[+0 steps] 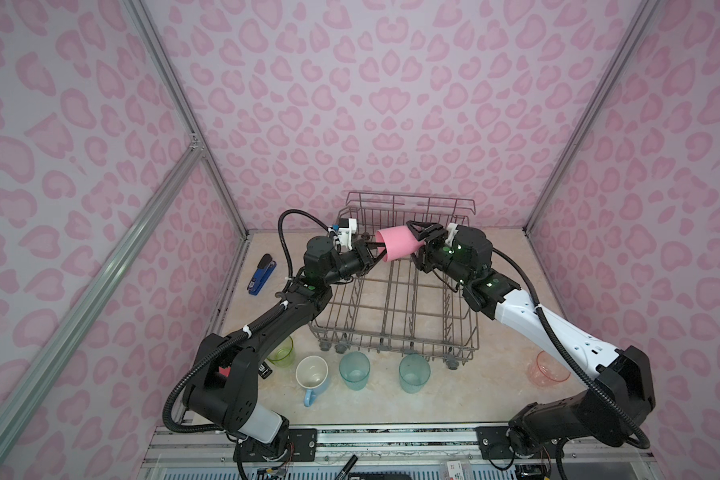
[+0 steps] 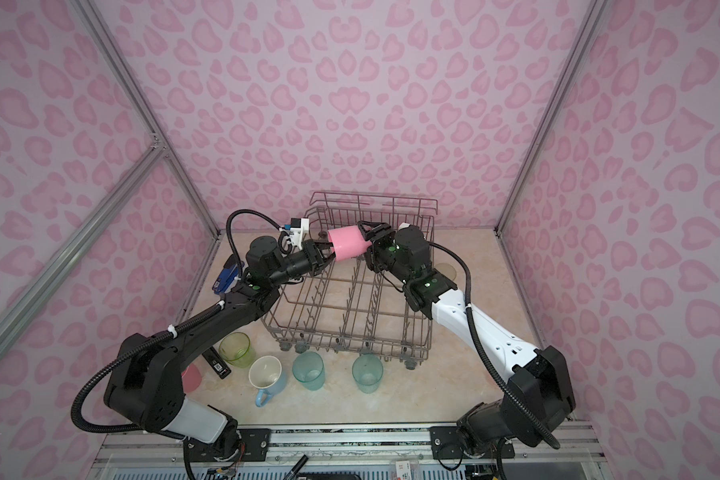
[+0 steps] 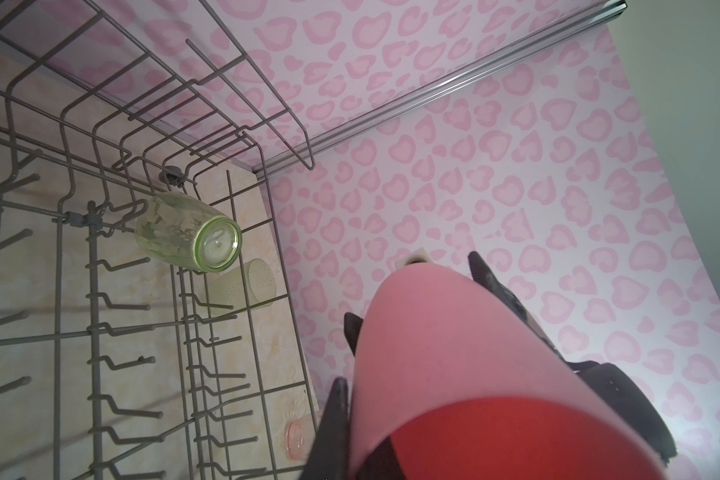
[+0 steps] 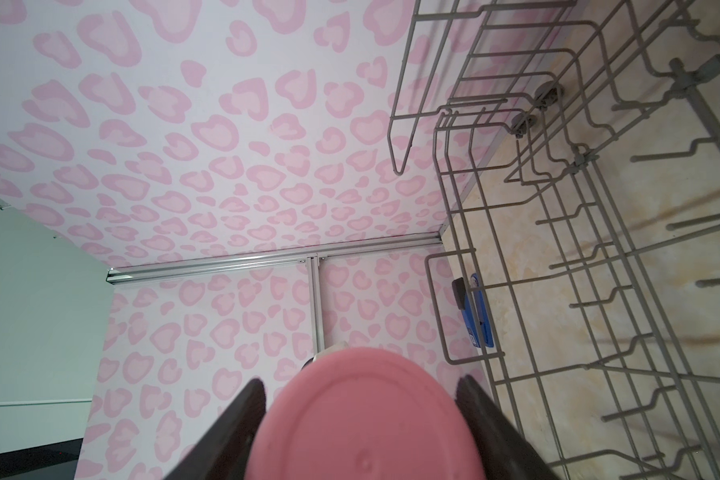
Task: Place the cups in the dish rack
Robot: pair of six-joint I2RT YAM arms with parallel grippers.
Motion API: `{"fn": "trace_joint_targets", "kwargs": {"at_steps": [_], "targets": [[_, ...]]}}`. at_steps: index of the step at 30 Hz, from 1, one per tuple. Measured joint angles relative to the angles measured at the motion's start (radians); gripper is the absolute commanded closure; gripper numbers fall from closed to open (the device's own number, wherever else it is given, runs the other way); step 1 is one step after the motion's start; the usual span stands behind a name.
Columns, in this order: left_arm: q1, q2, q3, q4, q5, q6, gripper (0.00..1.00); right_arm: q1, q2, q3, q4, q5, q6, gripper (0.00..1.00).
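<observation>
An opaque pink cup (image 1: 398, 246) (image 2: 348, 242) hangs on its side above the back of the grey wire dish rack (image 1: 391, 330) (image 2: 350, 307). My left gripper (image 1: 378, 251) (image 3: 360, 415) is shut on its rim, one finger inside and one outside. My right gripper (image 1: 412, 243) (image 4: 361, 382) has a finger against each side of the cup's base (image 4: 362, 428). In front of the rack stand a yellow-green tumbler (image 1: 283, 353), a light-blue mug (image 1: 312, 374) and two teal tumblers (image 1: 354, 370) (image 1: 414, 372). A salmon tumbler (image 1: 551, 368) stands at the right.
A clear green tumbler (image 3: 190, 235) sits among the tines in a rack corner, and a pale one (image 3: 258, 286) stands just outside. A blue stapler (image 1: 262, 274) lies left of the rack. Another pink cup (image 2: 191, 376) shows behind my left arm. Patterned walls close three sides.
</observation>
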Motion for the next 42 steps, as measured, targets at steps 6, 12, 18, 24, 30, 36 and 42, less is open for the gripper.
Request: {"fn": "trace_joint_targets", "kwargs": {"at_steps": [6, 12, 18, 24, 30, 36, 42], "targets": [[0.000, -0.002, 0.000, -0.018, 0.000, 0.025, 0.59, 0.005, -0.019, -0.015, 0.000, 0.037, -0.019, 0.42], [0.005, -0.029, 0.000, -0.101, -0.004, 0.072, 0.43, 0.011, -0.020, -0.015, 0.000, 0.071, -0.054, 0.44], [0.011, -0.057, 0.048, -0.293, -0.032, 0.161, 0.34, 0.011, -0.020, 0.003, -0.030, 0.108, -0.131, 0.45], [0.037, -0.092, 0.174, -0.614, -0.110, 0.331, 0.15, 0.011, -0.027, 0.011, -0.077, 0.164, -0.236, 0.44], [0.100, -0.079, 0.347, -0.930, -0.193, 0.537, 0.12, 0.010, -0.056, 0.031, -0.163, 0.270, -0.386, 0.44], [0.108, -0.080, 0.389, -1.136, -0.358, 0.722, 0.08, 0.009, -0.053, 0.068, -0.232, 0.404, -0.572, 0.44], [0.109, -0.130, 0.311, -1.185, -0.501, 0.837, 0.06, 0.013, 0.014, 0.140, -0.278, 0.509, -0.755, 0.44]]}}
